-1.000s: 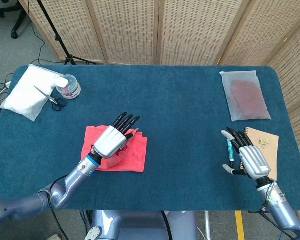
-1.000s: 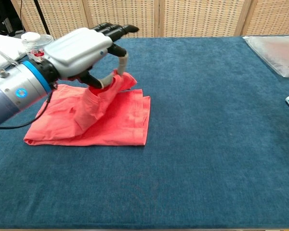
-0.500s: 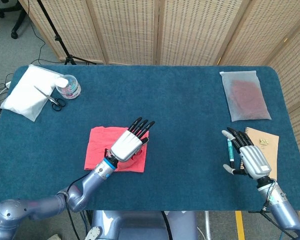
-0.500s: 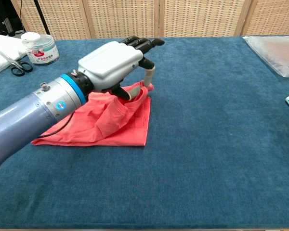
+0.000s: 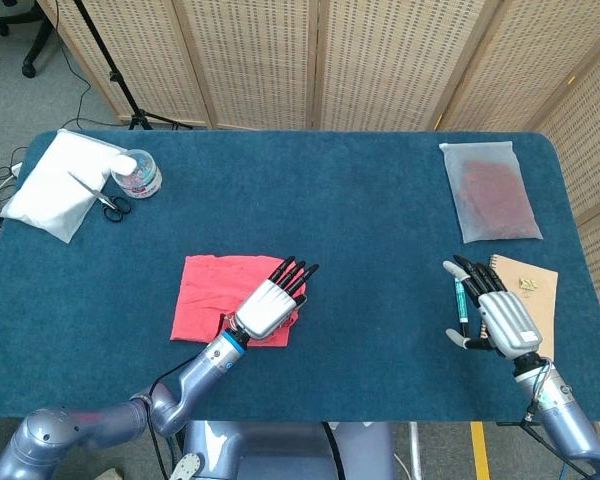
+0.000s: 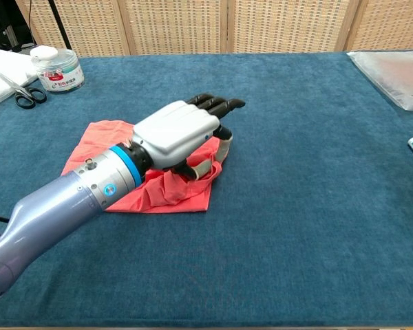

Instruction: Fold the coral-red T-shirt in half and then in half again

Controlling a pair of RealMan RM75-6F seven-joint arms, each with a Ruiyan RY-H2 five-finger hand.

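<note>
The left hand (image 6: 181, 130) pinches the crumpled coral-red cotton T-shirt (image 5: 208, 290) at its right edge; the right hand (image 5: 498, 318) rests loosely curled, holding nothing.

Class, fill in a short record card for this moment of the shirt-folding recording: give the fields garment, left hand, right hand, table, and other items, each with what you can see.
garment: coral-red T-shirt, folded into a small rumpled rectangle
left hand: left hand low over the shirt's right edge, fingers pointing away; whether it grips cloth cannot be told
right hand: right hand near the table's right end, beside a pen, clear of the shirt
table: blue table
other items: scissors, tub, white cloth, plastic bag, notebook
</note>
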